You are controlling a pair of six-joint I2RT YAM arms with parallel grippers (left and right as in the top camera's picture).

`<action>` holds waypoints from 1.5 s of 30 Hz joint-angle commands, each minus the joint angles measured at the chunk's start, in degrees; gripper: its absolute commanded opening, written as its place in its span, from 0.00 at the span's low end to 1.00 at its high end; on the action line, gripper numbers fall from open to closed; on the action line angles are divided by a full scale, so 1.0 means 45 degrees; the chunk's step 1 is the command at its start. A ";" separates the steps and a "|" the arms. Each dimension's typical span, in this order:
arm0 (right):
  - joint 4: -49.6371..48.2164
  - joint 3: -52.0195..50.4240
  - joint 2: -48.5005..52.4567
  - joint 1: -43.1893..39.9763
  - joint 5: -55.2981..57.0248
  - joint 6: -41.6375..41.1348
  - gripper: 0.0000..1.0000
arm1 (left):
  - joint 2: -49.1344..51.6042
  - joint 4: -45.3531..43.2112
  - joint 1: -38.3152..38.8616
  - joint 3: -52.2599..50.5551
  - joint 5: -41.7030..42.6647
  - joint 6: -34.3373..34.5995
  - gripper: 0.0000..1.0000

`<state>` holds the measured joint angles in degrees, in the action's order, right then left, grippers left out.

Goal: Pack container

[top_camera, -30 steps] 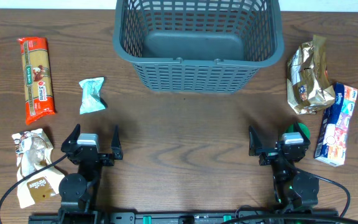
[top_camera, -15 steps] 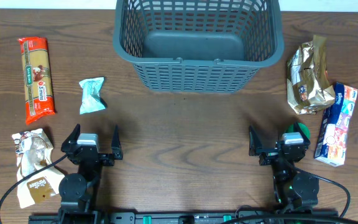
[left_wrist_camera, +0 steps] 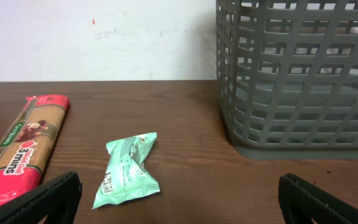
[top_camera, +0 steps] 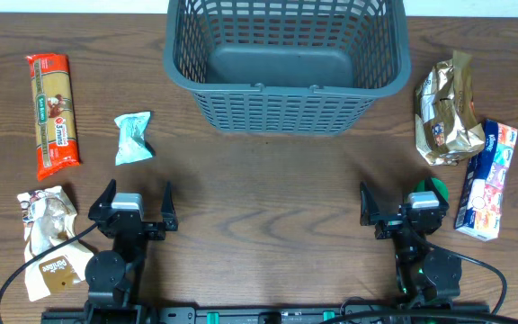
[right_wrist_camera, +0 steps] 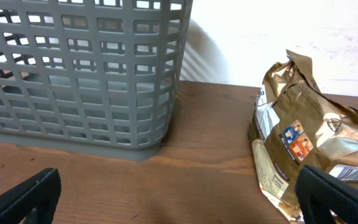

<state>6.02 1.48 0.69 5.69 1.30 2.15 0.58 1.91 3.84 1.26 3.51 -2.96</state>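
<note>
The dark grey-blue slotted basket (top_camera: 286,63) stands empty at the back middle; it also shows in the left wrist view (left_wrist_camera: 297,81) and the right wrist view (right_wrist_camera: 79,74). My left gripper (top_camera: 135,212) is open and empty at the front left, in front of a small mint-green packet (top_camera: 133,138) (left_wrist_camera: 129,171). My right gripper (top_camera: 401,210) is open and empty at the front right, near a gold foil bag (top_camera: 446,112) (right_wrist_camera: 309,149).
A red pasta packet (top_camera: 52,115) (left_wrist_camera: 17,149) lies at the far left. A white and brown snack bag (top_camera: 48,238) lies at the front left. A blue-white-red box (top_camera: 486,180) lies at the right edge, a green object (top_camera: 435,188) beside it.
</note>
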 commanded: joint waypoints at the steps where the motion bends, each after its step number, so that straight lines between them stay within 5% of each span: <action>1: -0.0015 -0.0073 -0.0083 -0.0005 0.0087 0.0107 0.99 | -0.0078 0.0418 -0.0063 -0.0228 0.0223 0.0063 0.98; 21: -0.0073 -0.0073 -0.0083 -0.0005 -0.0505 0.0092 0.99 | -0.0078 0.0355 -0.0063 -0.0228 0.0219 0.0058 0.98; 27: -0.0223 -0.0058 -0.0034 -0.0010 -0.0641 -0.2472 0.99 | -0.0015 0.0447 -0.0063 0.0233 0.0219 0.2016 0.98; 37: 0.0743 0.3410 0.3866 -0.0753 -0.0262 -0.2744 0.99 | 0.5144 0.3774 -0.0063 0.6611 -0.0019 0.2691 0.98; 45: 0.8034 1.0812 1.0239 -0.2987 -0.0597 -0.2365 0.99 | 1.0928 0.7606 -0.0068 1.2405 -0.0015 0.2681 0.98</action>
<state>36.29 40.10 40.07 -4.69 -0.75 -9.19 44.07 32.25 3.84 50.17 3.49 8.58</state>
